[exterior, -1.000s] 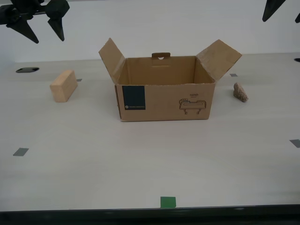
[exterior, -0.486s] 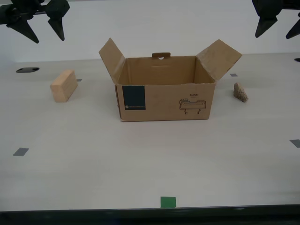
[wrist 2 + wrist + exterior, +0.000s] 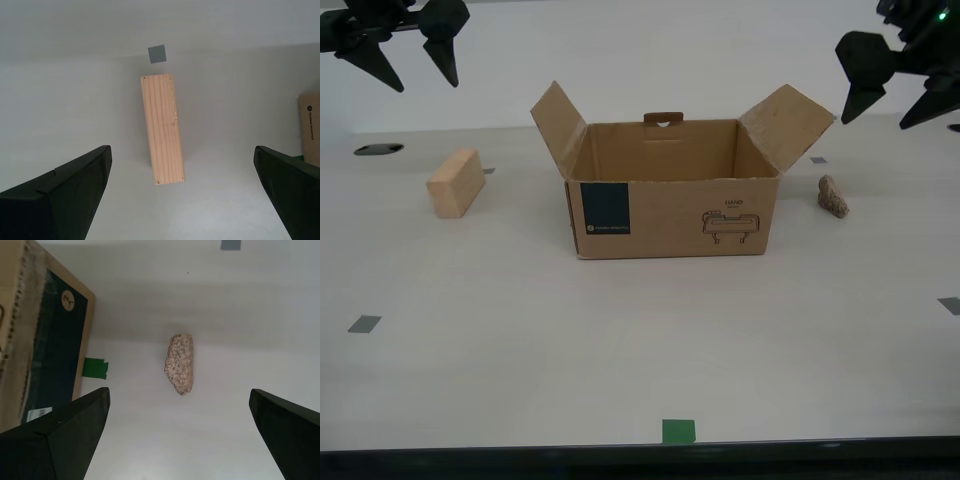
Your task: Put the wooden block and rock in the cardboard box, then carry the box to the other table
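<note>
The room is brightly and evenly lit from overhead, so the pale table [image 3: 620, 340] looks nearly washed out in the exterior view, and the cardboard box [image 3: 670, 190] and the wooden block [image 3: 456, 183] throw only faint, soft-edged shadows at their bases. In the wrist views the rock [image 3: 180, 363] and the block's grain are fairly sharp, while the dark pincer fingers [image 3: 55, 432] near the lens read as featureless silhouettes with slightly soft edges. I notice no hard glare, only a gentle grey falloff towards the far side of the table.
</note>
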`<state>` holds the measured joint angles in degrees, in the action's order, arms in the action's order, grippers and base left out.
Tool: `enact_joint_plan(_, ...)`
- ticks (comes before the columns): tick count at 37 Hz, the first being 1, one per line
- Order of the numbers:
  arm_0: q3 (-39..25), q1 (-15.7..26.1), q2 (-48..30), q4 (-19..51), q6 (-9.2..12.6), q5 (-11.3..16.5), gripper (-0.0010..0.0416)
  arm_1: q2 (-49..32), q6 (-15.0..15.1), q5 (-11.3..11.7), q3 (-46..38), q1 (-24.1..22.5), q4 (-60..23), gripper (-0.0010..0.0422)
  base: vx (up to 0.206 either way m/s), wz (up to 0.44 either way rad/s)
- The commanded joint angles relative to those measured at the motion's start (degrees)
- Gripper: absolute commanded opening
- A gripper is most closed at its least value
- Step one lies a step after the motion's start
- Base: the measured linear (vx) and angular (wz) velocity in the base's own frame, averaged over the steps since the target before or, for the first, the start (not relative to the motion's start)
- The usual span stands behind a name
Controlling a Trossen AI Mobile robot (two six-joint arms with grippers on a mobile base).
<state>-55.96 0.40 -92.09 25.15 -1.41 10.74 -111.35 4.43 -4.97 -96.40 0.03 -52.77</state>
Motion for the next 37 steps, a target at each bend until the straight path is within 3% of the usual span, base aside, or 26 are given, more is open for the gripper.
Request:
enact_joint_plan(1, -1.3, 0.0, -3.6, 0.2, -0.8, 0.3, 0.0389, 0.0, 0.1, 0.1, 0.0, 0.0, -0.2, 0.0389, 0.000, 0.000)
enact_joint_plan(5, -2.2, 0.0, -7.3, -0.1, -3.4, 0.3, 0.0389, 0.0, 0.2, 0.3, 0.0, 0.0, -0.1, 0.0389, 0.000, 0.000)
enact_joint_plan(9, -2.5, 0.0, -9.9, -1.8, -4.2, 0.3, 0.0389, 0.0, 0.6, 2.2, 0.0, 0.0, 0.1, 0.0389, 0.000, 0.000)
enact_joint_plan(12, -2.6, 0.0, -10.9, -2.5, -4.3, 0.3, 0.0389, 0.0, 0.8, 3.1, 0.0, 0.1, 0.2, 0.0389, 0.000, 0.000)
enact_joint_plan(27, -2.7, 0.0, -12.4, -4.5, -4.6, 0.2, 0.0389, 0.0, 0.7, 3.0, 1.0, 0.0, 3.6, 0.0389, 0.000, 0.000)
enact_joint_plan(37, -2.3, 0.0, -13.6, -4.5, -4.6, 0.3, 0.0389, -7.3, 0.5, 3.0, 1.5, 0.0, 4.1, 0.0389, 0.000, 0.000)
